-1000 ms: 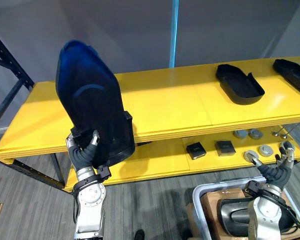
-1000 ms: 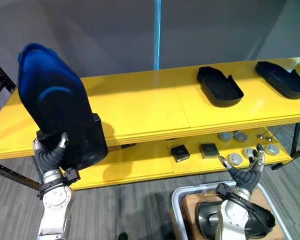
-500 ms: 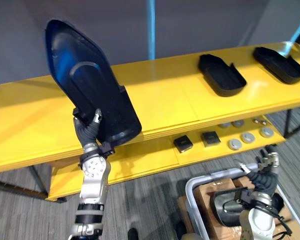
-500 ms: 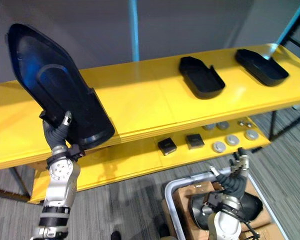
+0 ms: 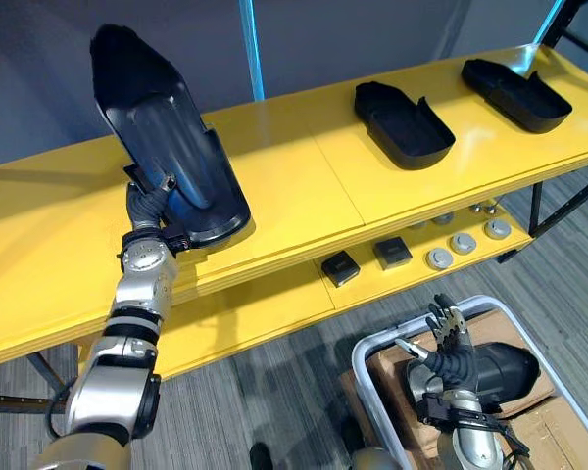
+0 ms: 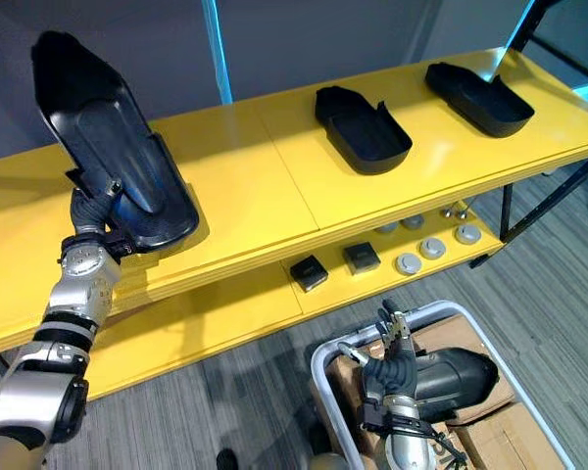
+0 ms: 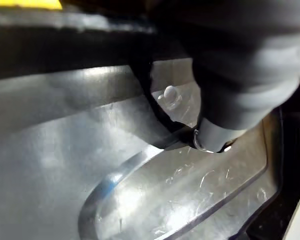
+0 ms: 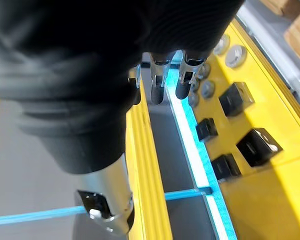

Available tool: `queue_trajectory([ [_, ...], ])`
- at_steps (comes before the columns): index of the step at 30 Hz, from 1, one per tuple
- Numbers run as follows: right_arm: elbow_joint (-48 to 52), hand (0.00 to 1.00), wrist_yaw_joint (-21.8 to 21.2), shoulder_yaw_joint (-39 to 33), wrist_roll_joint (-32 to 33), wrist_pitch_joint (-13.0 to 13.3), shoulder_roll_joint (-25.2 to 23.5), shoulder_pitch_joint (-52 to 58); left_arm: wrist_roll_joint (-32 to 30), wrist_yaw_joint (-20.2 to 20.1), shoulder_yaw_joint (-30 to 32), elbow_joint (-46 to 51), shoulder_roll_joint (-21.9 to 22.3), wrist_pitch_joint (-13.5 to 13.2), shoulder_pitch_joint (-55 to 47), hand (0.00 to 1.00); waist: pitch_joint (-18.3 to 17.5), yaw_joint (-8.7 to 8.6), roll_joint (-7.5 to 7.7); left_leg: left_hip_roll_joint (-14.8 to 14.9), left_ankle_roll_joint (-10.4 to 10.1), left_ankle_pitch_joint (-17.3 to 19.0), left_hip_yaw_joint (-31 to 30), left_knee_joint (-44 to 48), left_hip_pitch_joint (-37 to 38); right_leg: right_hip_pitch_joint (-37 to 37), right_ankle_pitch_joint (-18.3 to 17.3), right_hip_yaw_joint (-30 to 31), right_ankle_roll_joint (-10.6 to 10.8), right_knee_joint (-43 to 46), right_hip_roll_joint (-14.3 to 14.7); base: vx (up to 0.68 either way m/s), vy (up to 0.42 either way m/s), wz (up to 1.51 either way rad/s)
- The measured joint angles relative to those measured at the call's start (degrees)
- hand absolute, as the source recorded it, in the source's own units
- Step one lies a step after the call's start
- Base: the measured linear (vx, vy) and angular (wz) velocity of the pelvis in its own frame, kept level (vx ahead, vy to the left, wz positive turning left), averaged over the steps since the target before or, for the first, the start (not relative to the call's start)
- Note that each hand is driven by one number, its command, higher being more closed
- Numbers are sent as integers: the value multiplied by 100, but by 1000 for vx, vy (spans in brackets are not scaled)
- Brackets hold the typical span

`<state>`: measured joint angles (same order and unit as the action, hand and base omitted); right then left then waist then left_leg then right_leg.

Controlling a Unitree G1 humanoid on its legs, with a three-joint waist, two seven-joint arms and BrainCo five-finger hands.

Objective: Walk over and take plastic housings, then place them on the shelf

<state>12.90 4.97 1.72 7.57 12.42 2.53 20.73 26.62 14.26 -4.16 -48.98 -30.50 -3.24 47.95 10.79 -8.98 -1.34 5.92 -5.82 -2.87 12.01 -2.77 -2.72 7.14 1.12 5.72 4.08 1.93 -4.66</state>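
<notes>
the left hand [image 5: 149,201] has its fingers and thumb curled round the low end of a large black plastic housing [image 5: 167,137], gripping it from below at the front of the top shelf [image 5: 294,186]. the housing stands steeply tilted, hollow side up, its narrow end high and leaning away toward the back of the shelf. its broad low end sits at the shelf's front edge and seems to rest on the yellow board. in the left wrist view one finger [image 7: 212,135] presses against the housing's glossy inner face.

the right hand [image 5: 447,338] hangs low on the right with its fingers straight and spread, holding nothing. it is above a grey bin [image 5: 357,364] on the floor. in that bin another dark housing [image 5: 505,367] lies on cardboard [image 6: 510,431], just beside the hand but apart from it.

further right on the top shelf lie a second housing [image 5: 404,125] and a third housing [image 5: 517,96], both flat with the open side up and well apart from the held one. on the lower shelf [image 5: 255,313] two small black boxes [image 5: 340,267] sit side by side, with a group of grey discs [image 5: 439,258] to their right.
</notes>
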Motion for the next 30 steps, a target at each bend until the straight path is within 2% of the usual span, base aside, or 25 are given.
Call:
queue_trajectory([
  [4,-1,0,-22,214,-14,-3,0,-60,-126,-331,-97,-214,-140,197,321,100,125,7,-28,-7,10,-132,-96,-73,-137,102,62,-44,-24,-47,4,-19,7,10],
  [8,-10,0,-53,384,-16,-10,0,-69,-312,-460,-192,-308,-228,229,531,100,193,17,-36,-8,-1,-190,-124,-117,-202,167,88,-89,-46,-47,26,-12,10,6],
  [9,-15,0,-60,423,-16,-13,0,-71,-319,-472,-194,-424,-229,247,603,0,208,15,-38,-8,0,-204,-124,-130,-203,174,94,-96,-44,-46,29,0,0,0],
  [19,-42,0,-68,715,-17,-54,3,-140,-322,-440,-317,-867,-270,413,1243,0,472,-1,-39,-8,18,-294,-119,-212,-291,301,139,-109,-45,-42,55,6,10,0],
  [26,-44,0,-76,854,-138,-58,6,-242,-300,-191,-288,-1100,-269,465,1439,0,484,-131,-37,6,16,-306,-82,-212,-266,301,145,-22,-52,-46,60,20,22,-3],
  [30,-53,0,-99,859,-138,-86,33,-239,-133,-117,-289,-1079,-248,484,1568,0,485,-134,-36,11,16,-306,-66,-212,-251,298,163,-5,-55,-48,65,2,6,-1],
])
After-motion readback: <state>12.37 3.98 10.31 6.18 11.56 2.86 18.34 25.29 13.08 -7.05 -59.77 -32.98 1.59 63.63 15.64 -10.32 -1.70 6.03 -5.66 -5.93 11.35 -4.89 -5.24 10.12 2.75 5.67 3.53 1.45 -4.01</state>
